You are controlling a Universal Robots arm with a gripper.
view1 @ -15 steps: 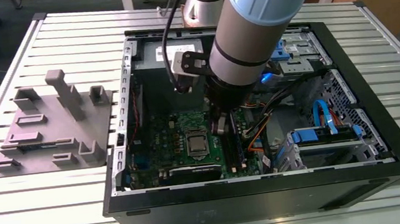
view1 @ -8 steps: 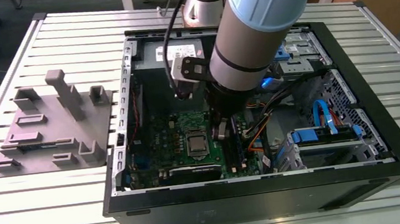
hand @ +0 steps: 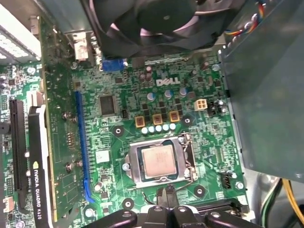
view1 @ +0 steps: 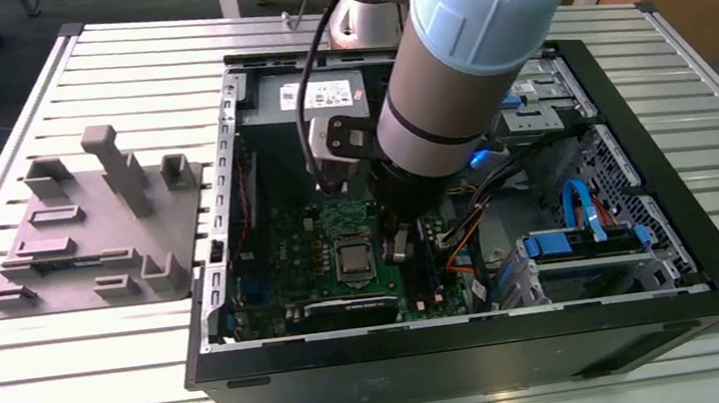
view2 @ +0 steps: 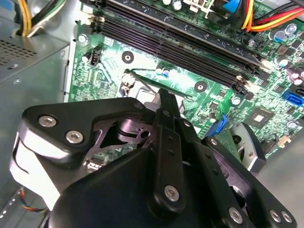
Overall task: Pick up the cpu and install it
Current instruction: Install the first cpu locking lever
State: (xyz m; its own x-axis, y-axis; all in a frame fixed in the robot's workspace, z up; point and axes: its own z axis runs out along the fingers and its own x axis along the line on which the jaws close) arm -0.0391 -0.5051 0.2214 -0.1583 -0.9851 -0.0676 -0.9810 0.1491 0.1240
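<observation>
The cpu (hand: 159, 161), a small square chip with a silver metal top, lies flat in the metal-framed socket (hand: 135, 167) on the green motherboard. In the exterior view the cpu (view1: 354, 259) shows inside the open computer case (view1: 482, 349). My gripper (hand: 164, 194) hangs just beside the socket's edge, low over the board, its fingertips close together with nothing between them. In the exterior view the gripper (view1: 398, 248) is just to the right of the cpu. The second wrist view looks along the gripper (view2: 164, 95) body, which hides the socket.
A grey plastic fixture (view1: 89, 230) with upright blocks stands on the slatted table at the exterior view's left. Black memory slots (view2: 180, 45), a case fan (hand: 156, 23), a graphics card (hand: 38, 156) and orange and blue cables (view1: 575, 209) crowd the case.
</observation>
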